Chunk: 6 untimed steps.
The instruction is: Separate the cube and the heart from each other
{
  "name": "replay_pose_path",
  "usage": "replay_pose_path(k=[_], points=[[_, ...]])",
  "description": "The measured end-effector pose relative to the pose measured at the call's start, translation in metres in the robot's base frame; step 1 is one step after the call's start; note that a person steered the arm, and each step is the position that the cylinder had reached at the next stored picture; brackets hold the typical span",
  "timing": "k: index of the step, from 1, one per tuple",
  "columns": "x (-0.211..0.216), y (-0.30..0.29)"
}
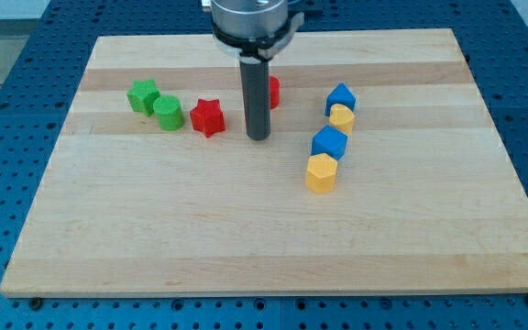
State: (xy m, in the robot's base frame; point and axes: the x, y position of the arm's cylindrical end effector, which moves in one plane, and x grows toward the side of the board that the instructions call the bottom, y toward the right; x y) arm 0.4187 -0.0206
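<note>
A blue cube [329, 142] sits right of the board's centre. A yellow heart [342, 116] lies just above it, and the two look to be touching. My tip [258, 137] rests on the board to the left of the cube, about a cube's width or more away, and touches no block. The rod hides part of a red block [273, 90] behind it.
A blue block [340, 96] sits just above the heart. A yellow hexagonal block [321, 172] touches the cube's lower edge. A red star [207, 117], a green cylinder [168, 113] and a green star [141, 95] lie left of my tip. The wooden board [246, 238] ends near the view's bottom.
</note>
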Motion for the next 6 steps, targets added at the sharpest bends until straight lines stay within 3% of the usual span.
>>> replay_pose_path(k=[3, 5, 6], points=[[0.000, 0.117], [-0.003, 0.136], [0.013, 0.177]])
